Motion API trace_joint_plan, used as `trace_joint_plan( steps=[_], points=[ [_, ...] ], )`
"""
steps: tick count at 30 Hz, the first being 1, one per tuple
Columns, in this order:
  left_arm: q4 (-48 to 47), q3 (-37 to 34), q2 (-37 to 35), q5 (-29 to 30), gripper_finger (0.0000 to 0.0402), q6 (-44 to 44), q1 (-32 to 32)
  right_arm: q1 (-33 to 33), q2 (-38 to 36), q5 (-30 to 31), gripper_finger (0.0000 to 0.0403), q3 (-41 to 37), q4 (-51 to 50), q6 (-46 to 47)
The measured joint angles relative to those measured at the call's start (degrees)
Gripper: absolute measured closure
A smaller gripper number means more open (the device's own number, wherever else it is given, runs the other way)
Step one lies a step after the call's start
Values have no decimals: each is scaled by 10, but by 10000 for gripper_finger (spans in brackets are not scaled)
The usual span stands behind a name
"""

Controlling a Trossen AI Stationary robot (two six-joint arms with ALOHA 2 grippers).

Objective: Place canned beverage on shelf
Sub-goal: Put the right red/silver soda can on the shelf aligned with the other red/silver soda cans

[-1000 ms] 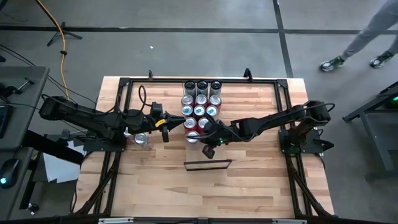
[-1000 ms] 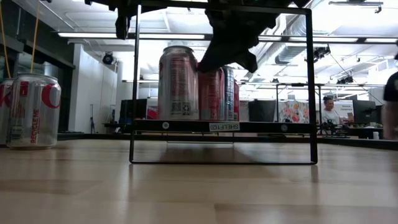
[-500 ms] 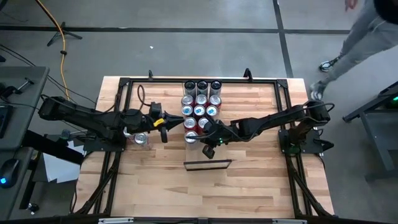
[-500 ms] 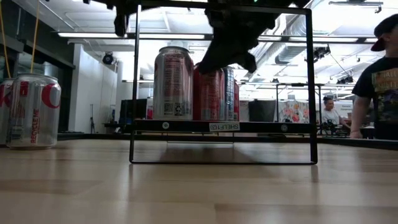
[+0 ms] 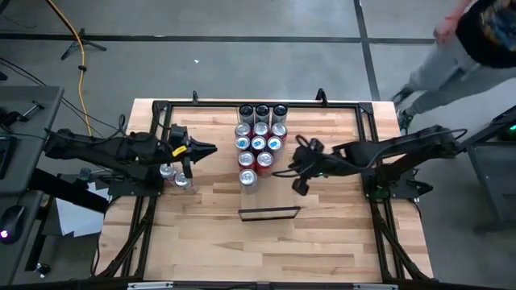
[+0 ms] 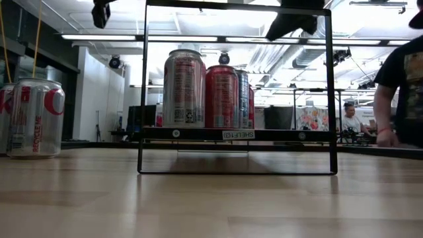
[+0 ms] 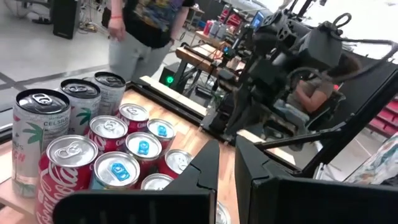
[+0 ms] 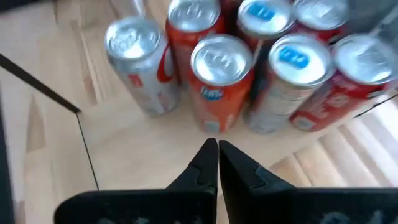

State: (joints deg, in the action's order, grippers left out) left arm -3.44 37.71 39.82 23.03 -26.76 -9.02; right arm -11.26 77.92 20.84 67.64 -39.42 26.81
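My right gripper (image 5: pixel 299 187) hangs closed and empty just beside the cans on the shelf (image 6: pixel 238 134). I judge that placement finished. Next I need the loose cans (image 5: pixel 176 176) under my closed left gripper (image 5: pixel 211 149) (opening first).

A striped wooden tabletop (image 5: pixel 322 242) sits inside a black metal frame (image 5: pixel 161 109) on a grey floor (image 5: pixel 242 64). A yellow cable (image 5: pixel 79 40) trails across the floor beyond the table's far left corner. A person in grey trousers (image 5: pixel 463 56) walks past the far right corner. In the low view, another person (image 6: pixel 349 119) sits far back in the room under ceiling lights (image 6: pixel 99 38).
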Motion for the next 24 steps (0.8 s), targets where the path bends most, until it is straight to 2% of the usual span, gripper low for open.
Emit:
trace_joint_plan(
  steps=[8, 12, 15, 19, 21, 24],
  points=[
    [-7, -4, 5, 0, 401, 0, 0, -8, -68, 12, 403, 0, -45, -3],
    [-10, -5, 10, 0, 401, 0, -1, -8, -95, 12, 403, -26, -16, -11],
    [-11, -5, 11, 0, 401, 2, -1, -8, -132, -6, 403, -96, 64, 7],
    [-10, -5, 12, 3, 401, 18, -1, 1, -186, -60, 403, -196, 233, 31],
    [-9, -5, 12, 7, 401, 24, -1, 7, -207, -79, 403, -228, 322, 31],
    [-10, -5, 12, 8, 401, 29, -1, 8, -227, -77, 403, -256, 415, 15]
  ],
)
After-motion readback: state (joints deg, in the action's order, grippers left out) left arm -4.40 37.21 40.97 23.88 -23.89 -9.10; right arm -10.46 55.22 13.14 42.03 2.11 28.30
